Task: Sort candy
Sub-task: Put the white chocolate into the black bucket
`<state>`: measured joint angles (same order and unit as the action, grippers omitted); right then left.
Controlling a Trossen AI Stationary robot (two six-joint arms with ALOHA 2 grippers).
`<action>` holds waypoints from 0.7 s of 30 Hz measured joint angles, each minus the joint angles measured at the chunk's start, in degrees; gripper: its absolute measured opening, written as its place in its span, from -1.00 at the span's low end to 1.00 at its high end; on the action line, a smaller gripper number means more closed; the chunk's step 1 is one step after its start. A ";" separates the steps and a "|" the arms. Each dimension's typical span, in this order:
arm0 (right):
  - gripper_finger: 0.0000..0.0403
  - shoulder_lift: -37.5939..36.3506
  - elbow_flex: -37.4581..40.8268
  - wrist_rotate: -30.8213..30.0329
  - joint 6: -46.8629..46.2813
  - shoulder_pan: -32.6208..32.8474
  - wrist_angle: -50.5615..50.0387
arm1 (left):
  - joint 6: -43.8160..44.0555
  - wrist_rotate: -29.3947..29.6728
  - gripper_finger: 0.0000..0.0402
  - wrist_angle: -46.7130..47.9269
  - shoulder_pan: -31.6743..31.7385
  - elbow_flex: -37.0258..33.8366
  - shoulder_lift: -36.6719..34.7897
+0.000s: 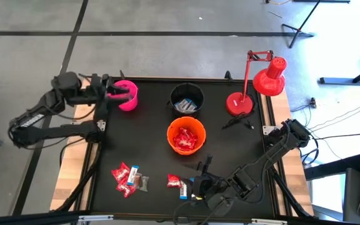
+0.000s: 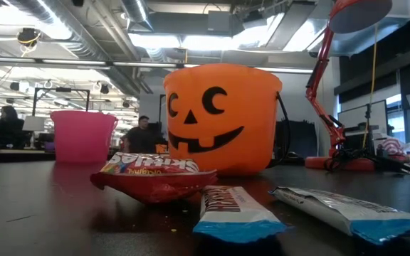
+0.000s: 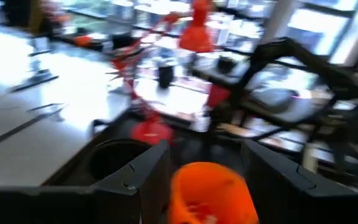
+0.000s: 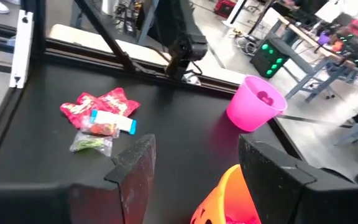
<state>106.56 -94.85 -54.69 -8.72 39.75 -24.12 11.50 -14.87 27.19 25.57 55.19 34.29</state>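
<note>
Candy (image 1: 127, 177): you have one cluster of red packets, a blue-and-white bar and a brownish piece lying on the surface well to the side of your right tool; a second small group (image 1: 178, 182) lies just beside that tool.
Right tool (image 1: 200, 186): you have it low over the near edge of the surface, fingers (image 4: 135, 163) spread apart, nothing between them.
Near candy, low view: a red packet (image 2: 151, 174) and two blue-ended bars (image 2: 230, 210) lie flat in front of the orange bucket.
Orange bucket (image 1: 186, 135): beyond your right tool, mid-surface, with red packets inside.
Black bucket (image 1: 187, 99): farther on from the orange one, holding pale wrapped pieces.
Left tool (image 1: 119, 92): you have it over the rim of the pink bucket, fingers (image 3: 143, 174) parted and empty.
Pink bucket (image 1: 128, 97): directly under your left tool, at the far corner of the surface (image 1: 149, 150).
Red lamp (image 1: 255, 84): across the surface from your left tool, base beside the black bucket.
</note>
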 joint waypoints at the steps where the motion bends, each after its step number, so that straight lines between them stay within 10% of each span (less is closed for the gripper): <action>1: 0.13 0.01 0.00 0.46 -0.01 0.00 0.03 | 0.13 -0.13 -0.07 -0.05 -1.87 0.43 -0.01; 21: 0.13 0.03 0.00 4.26 -0.79 0.04 0.09 | -4.93 17.85 -0.07 -17.51 -43.25 0.49 18.23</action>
<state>106.59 -94.85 -50.43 -9.51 39.79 -24.03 6.57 2.98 9.68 -17.68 55.68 52.52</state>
